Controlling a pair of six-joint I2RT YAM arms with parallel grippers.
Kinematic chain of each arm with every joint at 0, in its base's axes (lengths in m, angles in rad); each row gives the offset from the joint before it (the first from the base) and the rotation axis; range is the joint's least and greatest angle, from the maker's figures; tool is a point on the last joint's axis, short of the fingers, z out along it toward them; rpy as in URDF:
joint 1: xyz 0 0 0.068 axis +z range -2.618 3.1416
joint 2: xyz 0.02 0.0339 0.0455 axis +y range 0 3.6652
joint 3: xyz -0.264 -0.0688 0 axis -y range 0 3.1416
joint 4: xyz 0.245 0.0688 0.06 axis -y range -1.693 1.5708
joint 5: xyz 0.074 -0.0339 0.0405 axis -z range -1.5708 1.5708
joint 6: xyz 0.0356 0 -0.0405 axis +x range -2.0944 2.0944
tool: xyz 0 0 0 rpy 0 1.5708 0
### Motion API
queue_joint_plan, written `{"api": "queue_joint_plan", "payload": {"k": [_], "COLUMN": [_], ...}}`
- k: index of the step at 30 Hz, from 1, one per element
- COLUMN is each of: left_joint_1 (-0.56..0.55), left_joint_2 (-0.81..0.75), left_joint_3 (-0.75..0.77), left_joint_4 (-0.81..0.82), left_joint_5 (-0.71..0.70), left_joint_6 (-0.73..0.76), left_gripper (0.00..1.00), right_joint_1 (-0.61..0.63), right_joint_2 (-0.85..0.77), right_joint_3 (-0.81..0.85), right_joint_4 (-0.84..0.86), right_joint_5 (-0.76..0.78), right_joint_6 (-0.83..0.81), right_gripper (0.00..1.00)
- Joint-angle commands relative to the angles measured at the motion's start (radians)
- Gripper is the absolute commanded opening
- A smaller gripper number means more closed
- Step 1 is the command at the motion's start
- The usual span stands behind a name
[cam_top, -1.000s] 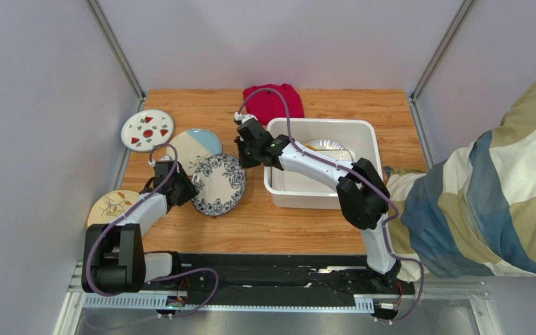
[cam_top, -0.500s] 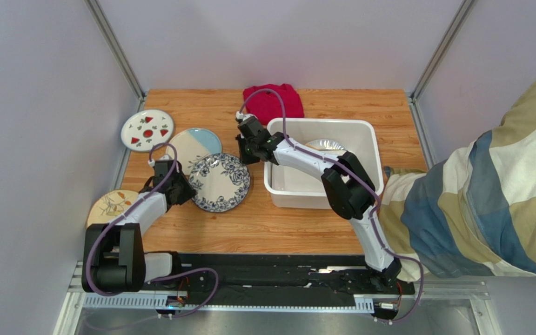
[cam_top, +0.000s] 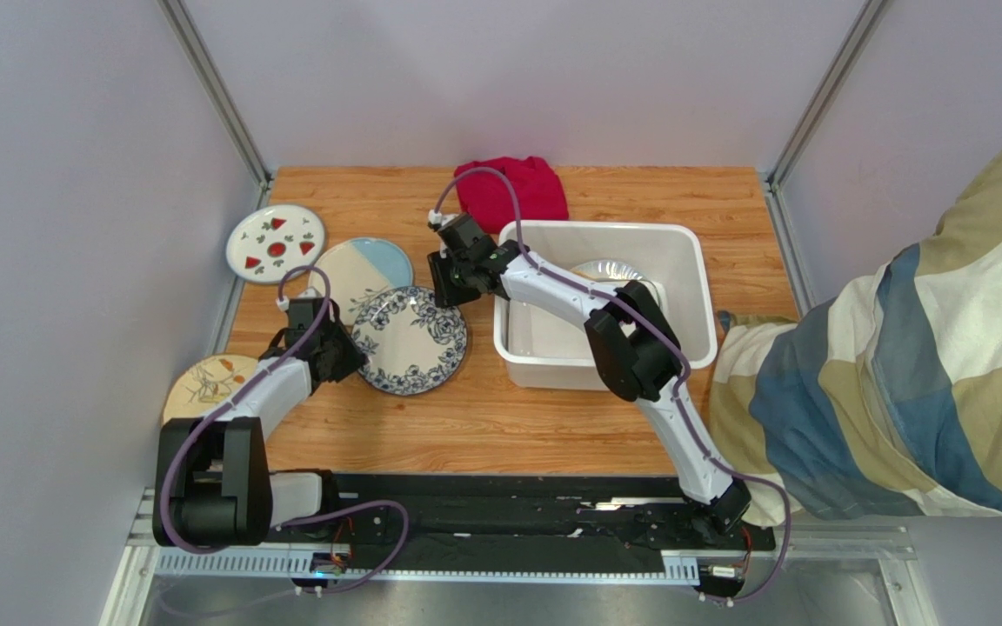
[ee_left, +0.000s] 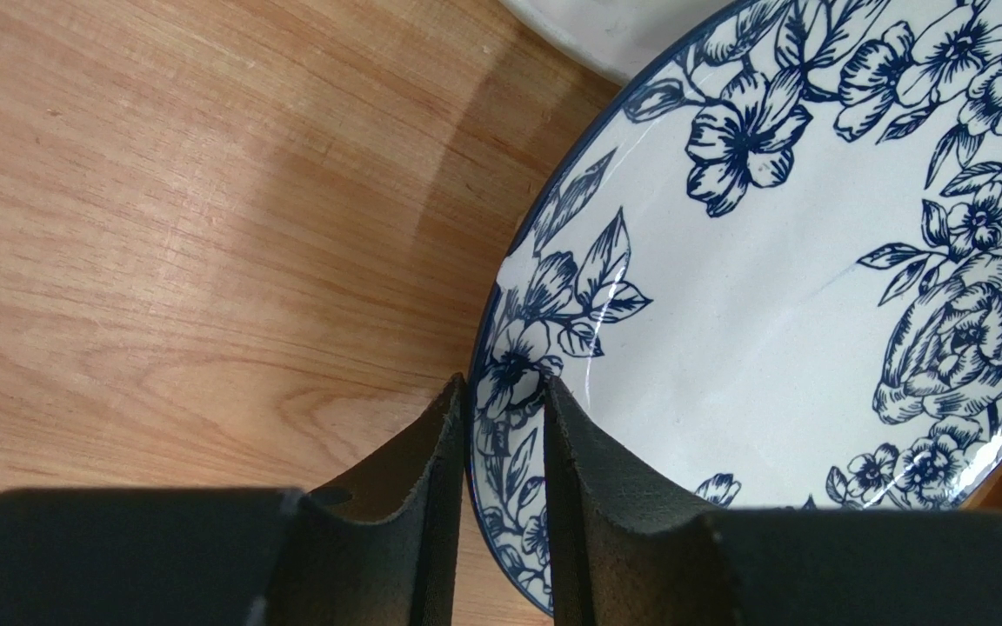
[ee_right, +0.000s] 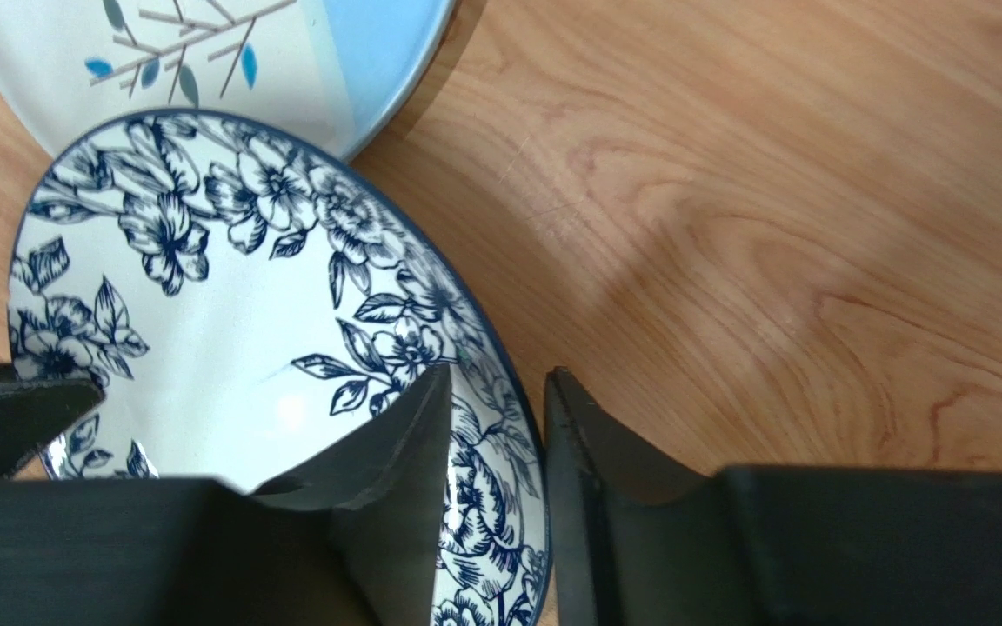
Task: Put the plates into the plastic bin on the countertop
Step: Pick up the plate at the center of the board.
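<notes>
Top view: the blue floral plate (cam_top: 415, 342) is tilted up off the countertop (cam_top: 533, 424), left of the plastic bin (cam_top: 559, 369) and apart from it. Its far-left edge overlaps the cream-and-blue plate (cam_top: 369, 265).

The left gripper (cam_top: 340, 355) meets the floral plate at its left rim. In the left wrist view its fingers (ee_left: 435, 457) stand narrowly apart with the rim between them, one over bare wood and one over the plate's patterned border.

The right gripper (cam_top: 445, 284) stands at the plate's far-right rim. In the right wrist view its fingers (ee_right: 402, 457) are parted, one over the plate's patterned border and the other over bare wood. The rim runs through the gap, and no firm pinch shows.

The right arm (cam_top: 559, 298) crosses the bin's left wall and near-left part, partly hiding a pale plate (cam_top: 614, 271) that lies inside.

Surroundings: a strawberry-print plate (cam_top: 275, 243) lies at the far left. A cream plate with a sprig (cam_top: 210, 382) lies at the left edge, beside the left arm. A red cloth (cam_top: 519, 189) lies just behind the bin. A draped patchwork cloth (cam_top: 911, 352) reaches to the countertop's right edge.
</notes>
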Motion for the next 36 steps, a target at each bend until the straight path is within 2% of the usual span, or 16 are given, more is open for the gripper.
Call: {"api": "queue_joint_plan", "payload": {"k": [1, 8, 13, 17, 26, 30, 33, 36], "left_joint_1": [-0.012, -0.012, -0.012, -0.012, -0.014, -0.012, -0.014, -0.012], "left_joint_2": [0.029, 0.029, 0.029, 0.027, 0.026, 0.026, 0.026, 0.024], "left_joint_3": [-0.001, -0.004, -0.002, -0.004, -0.004, -0.005, -0.005, -0.007], "left_joint_4": [0.004, 0.005, 0.008, 0.008, 0.008, 0.011, 0.011, 0.013], "left_joint_5": [0.053, 0.056, 0.054, 0.056, 0.056, 0.057, 0.057, 0.06], "left_joint_6": [-0.001, 0.001, 0.001, 0.002, 0.002, 0.002, 0.004, 0.004], "left_gripper": [0.29, 0.29, 0.29, 0.29, 0.28, 0.28, 0.28, 0.28], "right_joint_1": [0.043, 0.026, 0.026, 0.026, 0.026, 0.031, 0.042, 0.052], "right_joint_2": [0.049, 0.058, 0.048, 0.0, -0.077, -0.081, -0.087, -0.1], "right_joint_3": [0.044, 0.021, -0.012, -0.061, -0.091, -0.102, -0.104, -0.099], "right_joint_4": [-0.081, -0.113, -0.067, 0.032, 0.161, 0.209, 0.212, 0.191], "right_joint_5": [-0.208, -0.353, -0.497, -0.57, -0.693, -0.756, -0.765, -0.732], "right_joint_6": [-0.058, -0.121, -0.12, -0.069, 0.009, 0.043, 0.037, 0.02], "right_gripper": [0.38, 0.54, 0.53, 0.42, 0.38, 0.31, 0.22, 0.01]}}
